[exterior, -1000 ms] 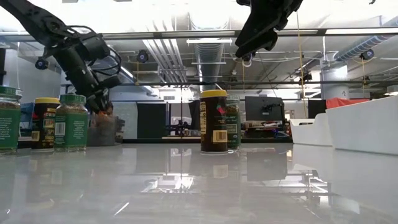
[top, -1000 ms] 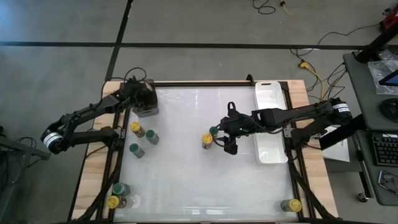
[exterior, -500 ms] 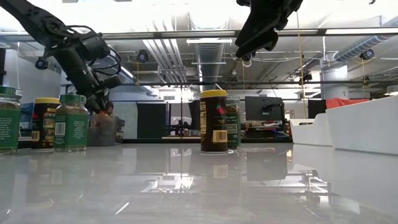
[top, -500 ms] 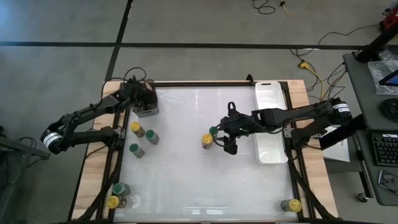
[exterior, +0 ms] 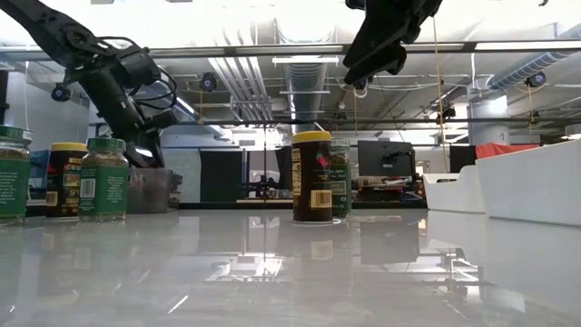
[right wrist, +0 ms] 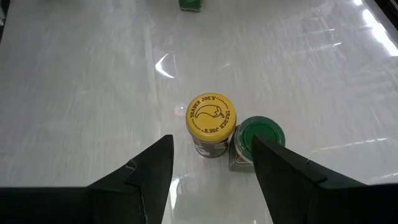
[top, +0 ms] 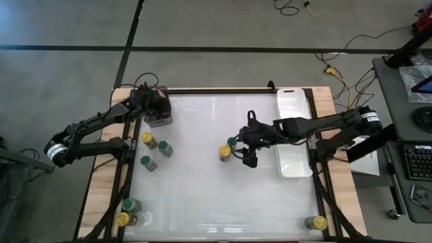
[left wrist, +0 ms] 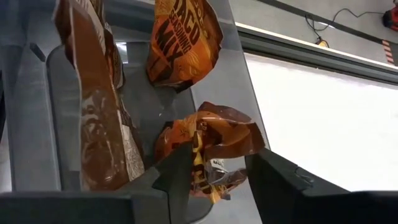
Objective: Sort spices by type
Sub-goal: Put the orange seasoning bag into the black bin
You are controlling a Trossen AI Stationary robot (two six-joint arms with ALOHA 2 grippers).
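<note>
On your surface (top: 223, 196), white and glossy with bare wood edges, you have one long white tray (top: 294, 135) along the right side. At the far left corner you will find a grey square cup (top: 159, 115); it holds crumpled orange-brown seasoning packets (left wrist: 208, 149), one printed "Seasoning Mix".

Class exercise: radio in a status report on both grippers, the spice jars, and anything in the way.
Left gripper open over grey cup of seasoning packets. Right gripper open above yellow-lid jar and green-lid jar, which touch. Nothing blocking.
</note>
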